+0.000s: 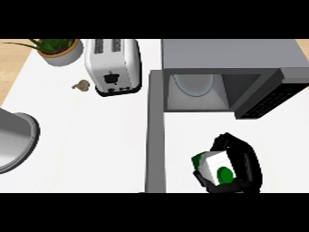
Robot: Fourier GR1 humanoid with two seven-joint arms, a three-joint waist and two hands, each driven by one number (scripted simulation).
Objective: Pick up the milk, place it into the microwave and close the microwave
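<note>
In the head view, the right hand (242, 162) shows low at the right, its black fingers and thumb curled round the milk (214, 164), a white carton with green marks that sits tilted in the grasp on the hand's left side, partly hidden by the fingers. Whether the carton's base touches the white bench (83, 136) or hangs just above it cannot be told from this steep angle. Beyond the hand, farther from the robot, stands the grey microwave (230, 53), its cavity open and facing the hand, with a pale round turntable (195, 84) visible on its floor; the carton is apart from that opening, on the near side of it. The microwave door (155, 136) is swung fully out and runs as a long grey bar to the left of the hand, near the carton but not touching it. Farther left and beyond the door stand a chrome toaster (113, 65), a small brownish lump (82, 85) beside it, and a potted plant (58, 49). Well to the left of the hand, at the view's edge, is a broad grey cylinder (6, 138); whether it is the other forearm cannot be told, and no left hand shows.
</note>
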